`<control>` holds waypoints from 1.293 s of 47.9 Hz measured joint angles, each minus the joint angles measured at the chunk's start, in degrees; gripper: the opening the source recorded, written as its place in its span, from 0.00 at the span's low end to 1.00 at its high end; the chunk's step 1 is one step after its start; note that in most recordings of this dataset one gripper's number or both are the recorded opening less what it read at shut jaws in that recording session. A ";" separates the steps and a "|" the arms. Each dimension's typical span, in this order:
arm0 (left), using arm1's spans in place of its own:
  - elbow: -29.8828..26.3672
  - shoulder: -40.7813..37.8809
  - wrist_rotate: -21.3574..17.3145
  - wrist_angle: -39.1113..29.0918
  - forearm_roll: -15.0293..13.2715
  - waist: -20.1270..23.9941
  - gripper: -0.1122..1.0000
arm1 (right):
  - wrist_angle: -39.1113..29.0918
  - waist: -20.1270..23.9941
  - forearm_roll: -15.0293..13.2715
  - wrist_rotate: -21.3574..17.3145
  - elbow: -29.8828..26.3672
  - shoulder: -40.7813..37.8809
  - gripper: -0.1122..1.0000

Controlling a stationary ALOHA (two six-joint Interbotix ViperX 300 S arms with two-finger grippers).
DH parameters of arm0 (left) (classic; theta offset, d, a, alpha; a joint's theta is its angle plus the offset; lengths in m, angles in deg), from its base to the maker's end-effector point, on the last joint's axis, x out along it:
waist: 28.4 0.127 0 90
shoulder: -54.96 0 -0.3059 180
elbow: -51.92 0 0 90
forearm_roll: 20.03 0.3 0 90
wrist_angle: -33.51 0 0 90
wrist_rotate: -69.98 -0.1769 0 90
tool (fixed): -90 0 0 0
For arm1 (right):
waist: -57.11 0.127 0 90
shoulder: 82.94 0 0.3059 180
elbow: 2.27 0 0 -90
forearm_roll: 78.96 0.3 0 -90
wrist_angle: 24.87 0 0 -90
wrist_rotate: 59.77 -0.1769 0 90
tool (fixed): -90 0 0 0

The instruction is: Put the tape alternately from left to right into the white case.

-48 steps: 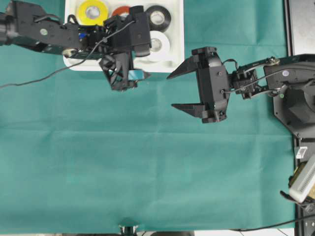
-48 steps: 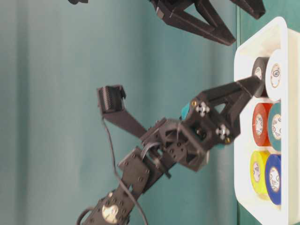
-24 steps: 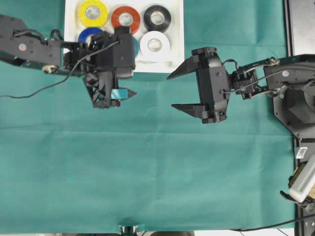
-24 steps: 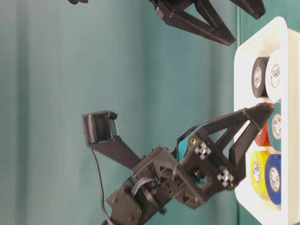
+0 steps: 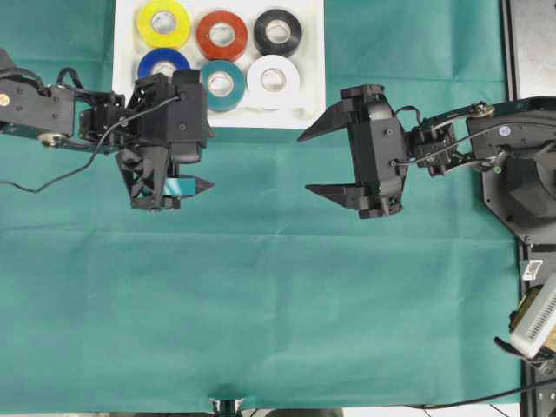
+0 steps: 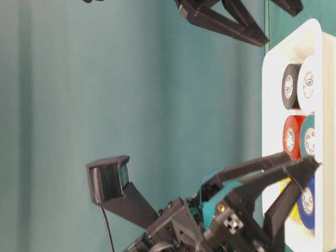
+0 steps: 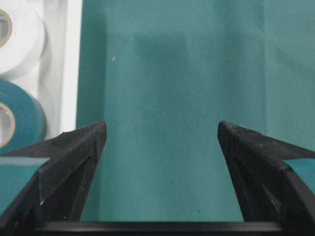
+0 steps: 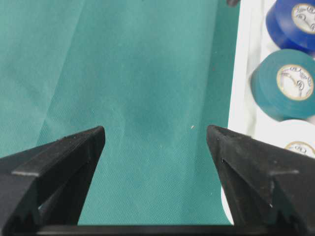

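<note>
Tape rolls point(image 5: 221, 54) all lying in the white case point(image 5: 306, 87) now, left claw point(image 5: 170, 184) pulling back wide and empty, right claw point(image 5: 318, 161) hanging wide, suggesting task completion.

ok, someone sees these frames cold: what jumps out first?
Most likely the shallow white plastic case at the top edge of the green cloth, holding six ring-shaped tape rolls in two rows: yellow, red-orange, black, then blue, teal, white. Next, two black grippers below it, both open and empty: the left gripper near the case's lower-left corner, the right gripper right of centre.
</note>
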 measured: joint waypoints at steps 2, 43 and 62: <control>0.35 0.26 0.09 -0.09 0.00 0.00 0.96 | 0.09 0.00 0.09 0.00 0.00 -0.09 0.86; 5.27 6.68 0.18 0.26 -0.09 -0.44 0.96 | 2.20 0.00 0.00 0.00 3.52 6.24 0.86; 11.95 13.71 0.35 3.60 0.00 -0.44 0.96 | 2.20 0.00 0.35 -1.14 9.49 18.28 0.86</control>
